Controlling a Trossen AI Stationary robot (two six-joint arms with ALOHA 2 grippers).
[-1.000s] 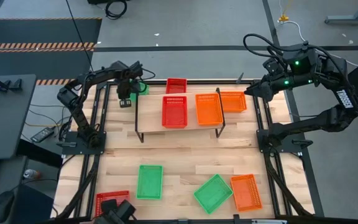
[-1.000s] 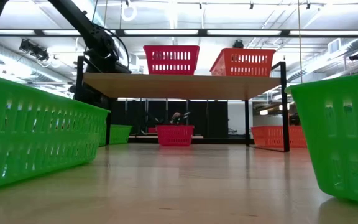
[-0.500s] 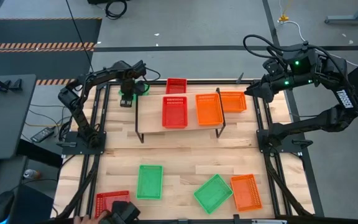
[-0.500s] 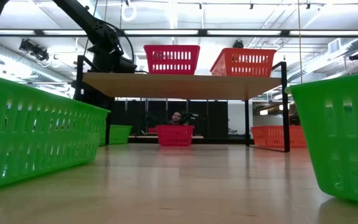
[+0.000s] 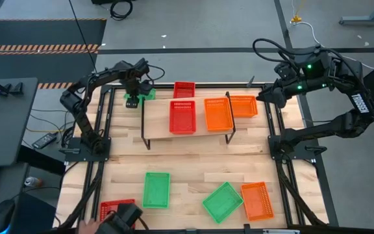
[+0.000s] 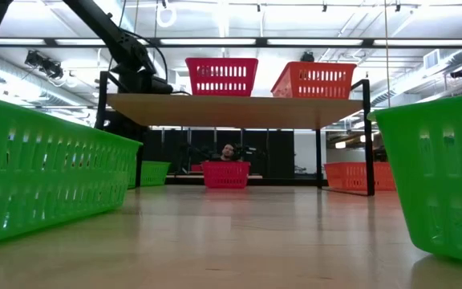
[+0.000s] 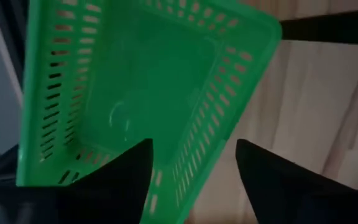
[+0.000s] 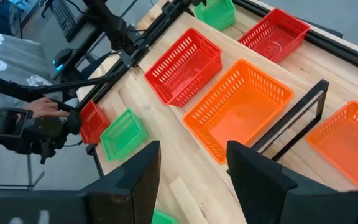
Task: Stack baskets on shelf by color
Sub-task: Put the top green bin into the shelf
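Slatted desk (image 5: 187, 166) is carrying the shelf (image 5: 156, 117) at upper centre, where a red basket (image 5: 182, 116) and an orange basket (image 5: 217, 114) are sitting side by side, apparently leaving the left end free for green. Left gripper (image 7: 191, 180), at upper left, is hovering with fingers apart, straddling the green basket's (image 7: 135, 87) wall. Right gripper (image 8: 188, 162), at upper right, is waiting, fingers spread, holding nothing.

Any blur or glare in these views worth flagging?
Left wrist view: green basket fills the frame, soft and blurred. Low view: near green baskets loom large at the edges, ceiling lights bright. High view: even light, crisp.
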